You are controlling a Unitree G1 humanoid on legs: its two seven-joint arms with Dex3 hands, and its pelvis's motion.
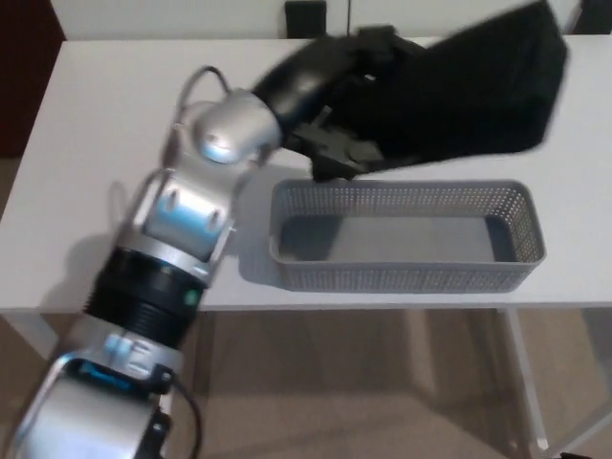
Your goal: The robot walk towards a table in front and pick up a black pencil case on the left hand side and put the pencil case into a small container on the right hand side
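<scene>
Here, left robot hand (337, 122) clutching pencil case (478, 86)

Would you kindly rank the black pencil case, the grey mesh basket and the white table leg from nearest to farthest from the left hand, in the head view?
1. black pencil case: gripped in the left hand, far side.
2. grey mesh basket: just before the hand, right side.
3. white table leg: under the front right edge.

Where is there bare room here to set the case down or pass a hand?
The grey mesh basket is empty inside. The white table is bare left of the left arm and right of the basket. Crowded: behind the basket's far rim, where the left hand holds the black pencil case.
</scene>
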